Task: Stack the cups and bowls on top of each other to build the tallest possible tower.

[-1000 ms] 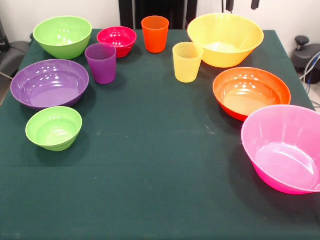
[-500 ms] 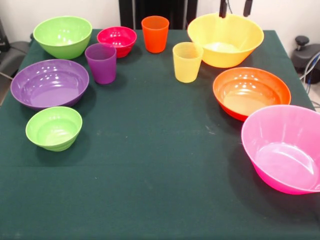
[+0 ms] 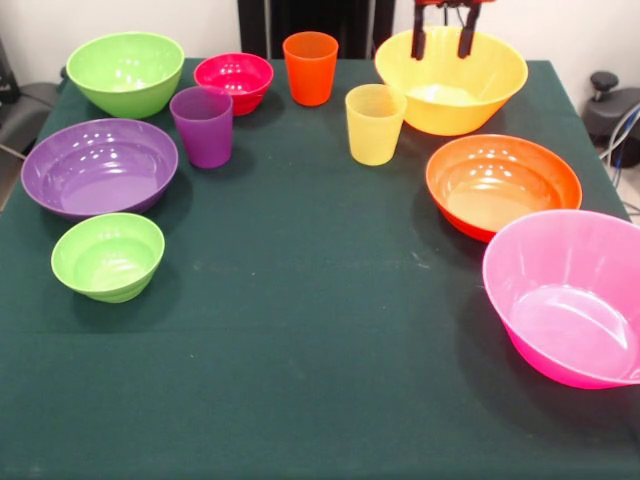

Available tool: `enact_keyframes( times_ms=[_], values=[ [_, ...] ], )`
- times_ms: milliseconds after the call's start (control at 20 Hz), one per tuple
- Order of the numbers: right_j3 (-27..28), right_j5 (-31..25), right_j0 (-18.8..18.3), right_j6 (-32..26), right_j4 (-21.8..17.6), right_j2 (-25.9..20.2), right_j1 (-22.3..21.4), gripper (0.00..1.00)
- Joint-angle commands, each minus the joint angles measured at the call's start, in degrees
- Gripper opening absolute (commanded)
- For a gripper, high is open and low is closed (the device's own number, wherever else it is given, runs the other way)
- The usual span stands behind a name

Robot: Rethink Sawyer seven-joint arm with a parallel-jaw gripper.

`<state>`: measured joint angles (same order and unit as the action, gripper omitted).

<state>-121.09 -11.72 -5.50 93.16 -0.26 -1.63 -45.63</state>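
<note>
My gripper (image 3: 442,50) hangs open at the top of the front view, its two black fingers apart over the back of the yellow-orange bowl (image 3: 450,85). It holds nothing. On the green cloth stand the purple cup (image 3: 202,126), the yellow cup (image 3: 374,124) and the orange cup (image 3: 310,67). The large pink bowl (image 3: 570,300) sits at the right, the orange-red bowl (image 3: 502,182) behind it. The purple bowl (image 3: 98,167), the small green bowl (image 3: 107,256), the medium green bowl (image 3: 125,72) and the small red bowl (image 3: 233,81) are on the left. Nothing is stacked.
The table (image 3: 300,330) is covered in dark green cloth. The robot's black pedestal (image 3: 315,20) stands behind the orange cup. Dark equipment (image 3: 610,110) sits off the table's right side.
My gripper has come down from the top edge and moved left, from just its tips showing to both fingers over the yellow-orange bowl. The cups and bowls have not moved.
</note>
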Motion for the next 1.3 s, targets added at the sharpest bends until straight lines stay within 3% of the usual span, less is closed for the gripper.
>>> enact_keyframes(
  times_ms=[50,600,900,1300],
  values=[
    [0.8,4.3,-0.8,6.3,-3.6,-2.9,5.6,1.0],
    [2.6,7.9,-1.5,6.5,-4.0,-3.2,9.5,1.0],
    [2.6,7.2,-0.6,6.4,-4.0,-3.0,9.8,1.0],
    [2.6,3.7,0.0,3.0,-6.4,-6.3,8.4,1.0]
  ],
)
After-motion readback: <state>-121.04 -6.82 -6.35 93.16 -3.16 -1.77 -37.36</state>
